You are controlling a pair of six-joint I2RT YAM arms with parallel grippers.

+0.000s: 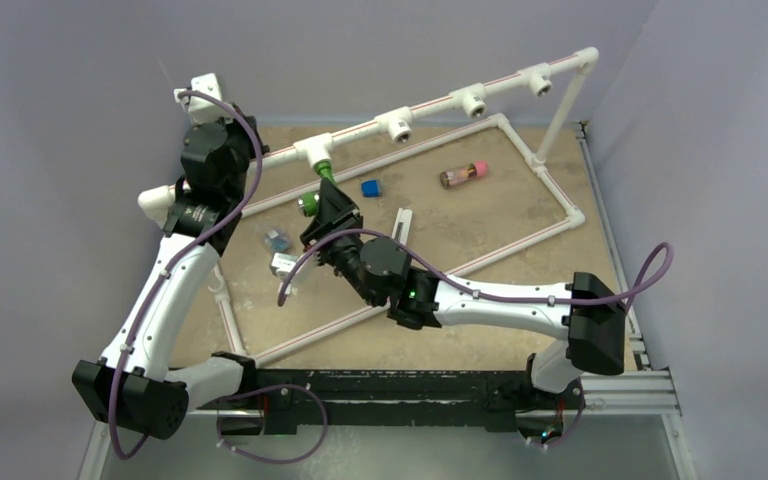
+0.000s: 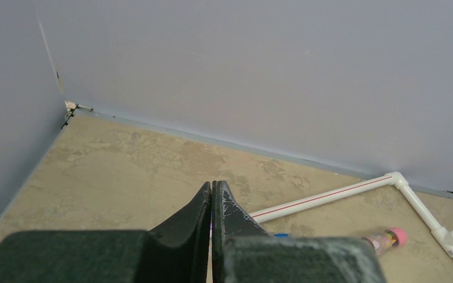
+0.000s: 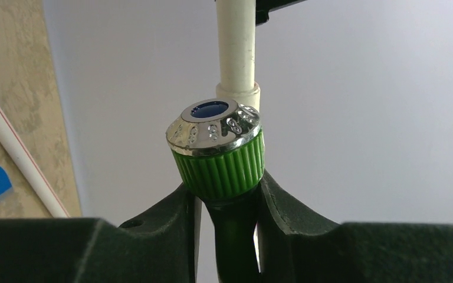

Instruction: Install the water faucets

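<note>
Green faucet (image 1: 325, 171): sits at 1st tee (image 1: 312, 150) from the left on the raised PVC rail (image 1: 438, 108), stem end vs the tee's outlet. Can't tell if threaded in. In rt wrist view (image 3: 219, 168), shows a ribbed green knob w/ chrome cap and blue centre, white pipe right behind.

Rt claw (image 3: 224, 187): straddles the faucet's neck just under the knob, one finger (image 3: 171, 218) per side. Thin slivers of light betw. pads and neck, so can't tell whether clenched on it.

Lt claw (image 2: 212, 197): clenched tip to tip, aimed toward the far wall over the tan board (image 2: 124, 165).

On the board: blue cap (image 1: 370, 187) just rt of the faucet, bottle w/ pink cap (image 1: 463, 174) further rt, white strip (image 1: 403, 222), small bluish piece (image 1: 276, 240) and pale piece (image 1: 282, 263) near the lt arm.
</note>
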